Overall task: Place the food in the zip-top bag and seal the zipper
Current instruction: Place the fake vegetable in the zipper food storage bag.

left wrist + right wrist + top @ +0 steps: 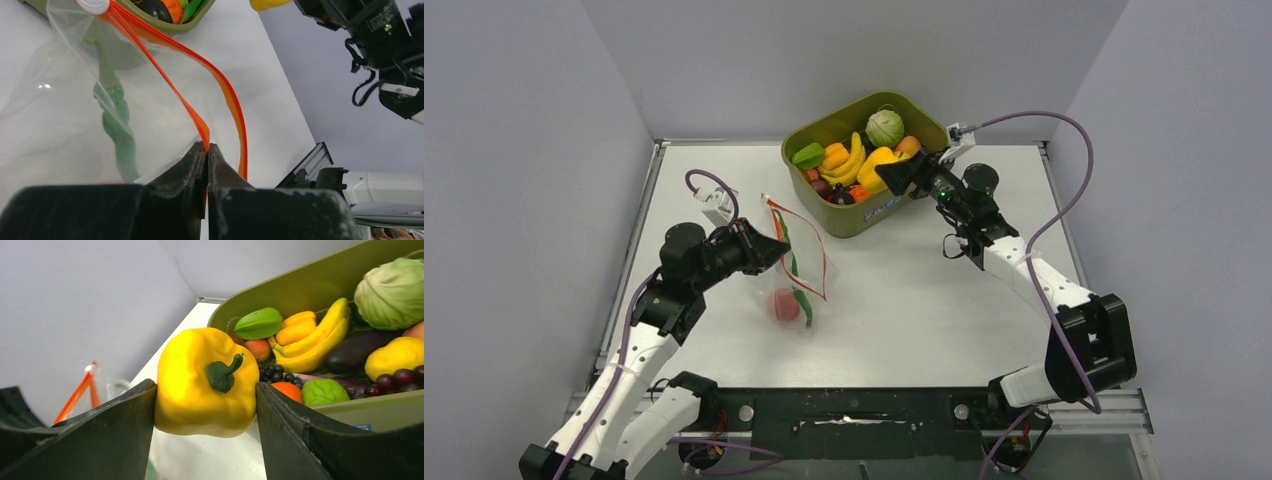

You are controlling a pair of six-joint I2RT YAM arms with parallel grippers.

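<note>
The zip-top bag [796, 262] is on the left half of the table [924, 300], with its mouth open. The two strips of the zipper [170, 85] are spread apart. Inside the bag are a long green pod [117, 125] and, nearer to me, a pink-red fruit [785, 305]. My left gripper [207, 147] has its fingers pressed together on one strip of the zipper and holds the bag up.

To the right, my right gripper [206, 390] is clamped on a yellow pepper [190, 365], one finger on each side of it. It is at the near edge of the olive tub [864, 215]. I cannot tell whether the pepper is over the rim or already outside it. In the tub lie a cabbage [885, 127], bananas [854, 160] and other toy food.
</note>
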